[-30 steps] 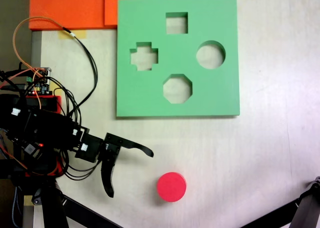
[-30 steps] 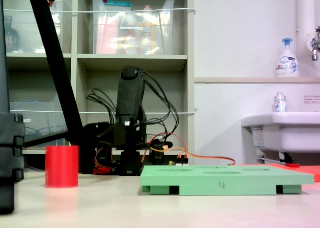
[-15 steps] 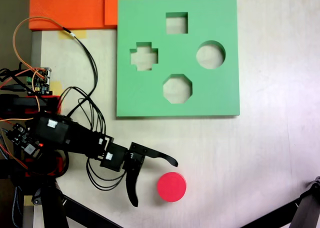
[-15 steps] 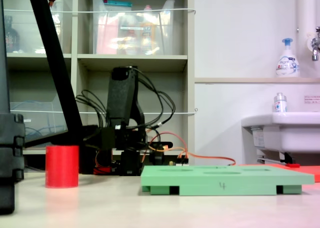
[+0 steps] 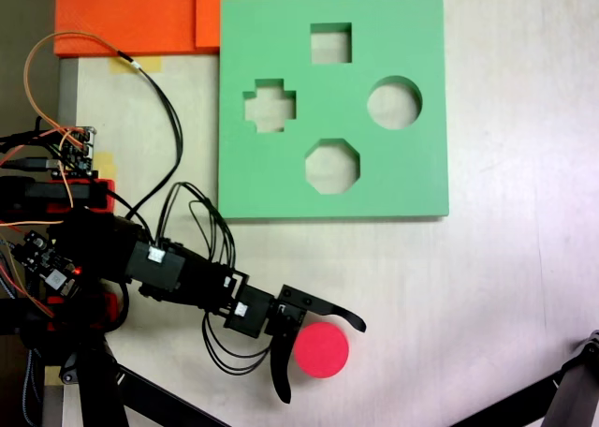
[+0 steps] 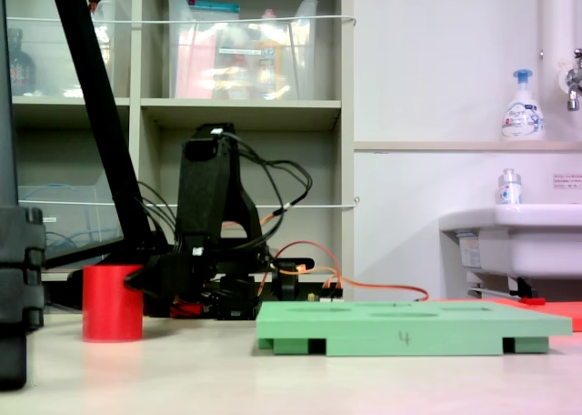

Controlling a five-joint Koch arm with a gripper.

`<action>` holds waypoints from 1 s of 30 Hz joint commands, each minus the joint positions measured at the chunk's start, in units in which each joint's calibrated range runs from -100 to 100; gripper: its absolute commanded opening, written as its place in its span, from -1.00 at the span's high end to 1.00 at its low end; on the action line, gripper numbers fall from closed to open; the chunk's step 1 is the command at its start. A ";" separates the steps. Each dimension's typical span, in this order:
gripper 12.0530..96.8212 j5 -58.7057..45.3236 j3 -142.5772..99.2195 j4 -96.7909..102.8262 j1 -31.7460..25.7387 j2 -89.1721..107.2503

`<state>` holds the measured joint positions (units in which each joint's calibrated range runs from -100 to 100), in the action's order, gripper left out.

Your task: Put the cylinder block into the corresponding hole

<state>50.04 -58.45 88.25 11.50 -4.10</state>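
Arm: black arm point(image 5: 140, 258) reaches in from the left of the top-down fixed view.
Jaws: the gripper point(image 5: 323, 361) is wide apart, one jaw on each side of the cylinder block point(image 5: 321, 349).
Block: red, low on the surface point(image 5: 505, 287), below the green board point(image 5: 281, 174).
Hole: the corresponding hole point(image 5: 394, 103) is on the board's right side.

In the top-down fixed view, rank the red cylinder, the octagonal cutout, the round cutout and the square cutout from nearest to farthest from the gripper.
From the gripper, jaws open:
1. Red cylinder, between the jaws.
2. Octagonal cutout, low on the green board.
3. Round cutout, toward the board's right edge.
4. Square cutout, at the board's top.
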 commanded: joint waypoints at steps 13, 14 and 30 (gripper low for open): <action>-0.01 0.78 1.12 5.87 1.12 -0.09; 0.07 0.78 0.53 5.87 1.17 0.19; 0.30 0.78 -3.06 5.39 0.54 6.20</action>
<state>50.62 -61.69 88.15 12.09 -1.92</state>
